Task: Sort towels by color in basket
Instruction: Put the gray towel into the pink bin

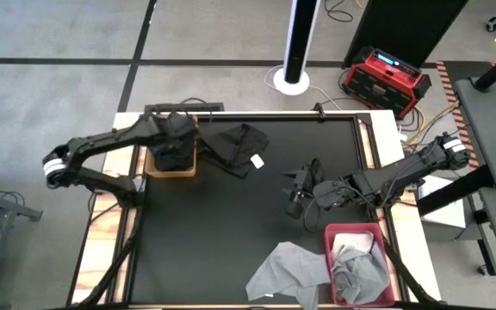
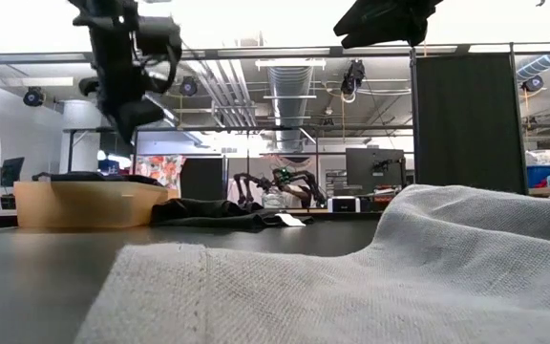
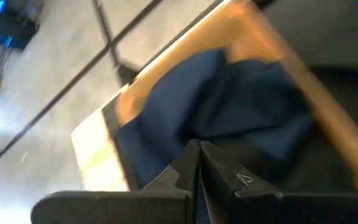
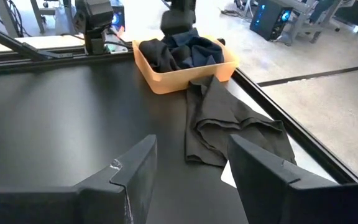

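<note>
Mid dark-sorting: left gripper (image 1: 176,129) pinched shut and empty over the tan plastic basket (image 1: 171,170) of dark towels (image 4: 180,52). Right gripper (image 4: 188,163) half-open, holding nothing (high over the mat). Probably next: grabbing the loose crumpled black cloth towel (image 1: 238,146) beside that basket.

Dark towels (image 4: 182,51) heaped in tan basket (image 1: 183,170), black towel (image 1: 235,146) beside it, grey towels (image 1: 295,271) spilling from red basket (image 1: 351,230).

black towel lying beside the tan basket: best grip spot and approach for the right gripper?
Pinch the raised fold ridge of the black towel, at the end away from the tan basket. It lies crumpled flat, so come straight down; the right gripper is open and faces it.
</note>
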